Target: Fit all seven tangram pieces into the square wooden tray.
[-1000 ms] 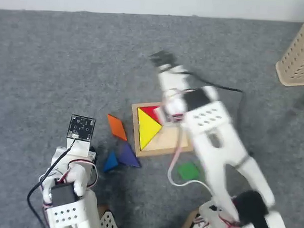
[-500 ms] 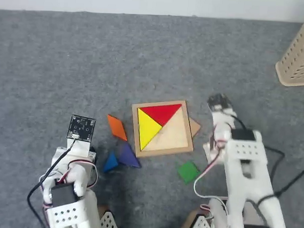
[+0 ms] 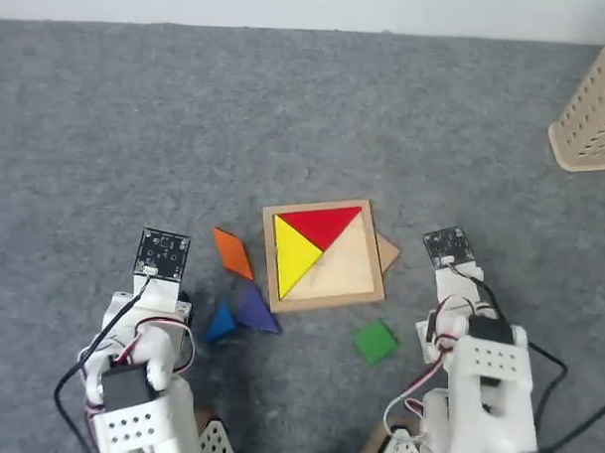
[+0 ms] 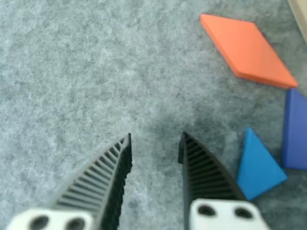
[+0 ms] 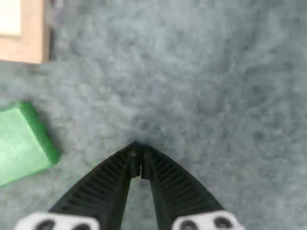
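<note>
Tray (image 3: 346, 266) part-filled, our left gripper (image 4: 156, 139) gapes empty; our right gripper (image 5: 139, 145), pinched shut on nothing, must, we judge, open wide square to the green piece (image 5: 21, 143)

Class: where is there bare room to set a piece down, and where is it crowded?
Bare carpet: the wide stretch beyond the tray, and between tray and basket. The tray's floor beside the red triangle and yellow triangle is free. Crowded: around the orange piece, blue triangle and purple triangle.
</note>
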{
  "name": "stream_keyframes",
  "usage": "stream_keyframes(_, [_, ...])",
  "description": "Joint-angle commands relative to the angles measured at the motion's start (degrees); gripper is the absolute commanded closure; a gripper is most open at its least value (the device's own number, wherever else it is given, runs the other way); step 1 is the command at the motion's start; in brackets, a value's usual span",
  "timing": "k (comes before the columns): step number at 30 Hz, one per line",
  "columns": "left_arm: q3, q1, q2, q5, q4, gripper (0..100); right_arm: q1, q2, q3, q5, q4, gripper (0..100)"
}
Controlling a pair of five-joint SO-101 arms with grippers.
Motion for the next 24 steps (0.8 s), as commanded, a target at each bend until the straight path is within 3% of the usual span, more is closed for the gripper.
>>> stream_keyframes(1, [-0.4, -0.4, -1.1, -0.6, 0.0, 85, 0.5, -5.8, 1.1, 0.6, -0.7, 99.2])
stream_keyframes(11, [-0.4, -0.6, -1.1, -0.8, -1.3, 85, -1.3, -15.2, 4.0, 2.6, 2.9, 99.2])
stream_keyframes(15, [-0.8, -8.6, -1.1, -9.7, -8.5, 85, -1.3, -16.2, 4.4, 2.7, 3.2, 99.2])
stream_keyframes(17, [-1.4, -9.1, -1.1, -8.6, -10.9, 85, -1.3, -16.2, 4.4, 2.7, 3.2, 99.2])
stream_keyframes(24, [-20.0, -8.7, -0.2, -9.8, -0.5, 85, -1.3, -16.2, 4.4, 2.7, 3.2, 99.2])
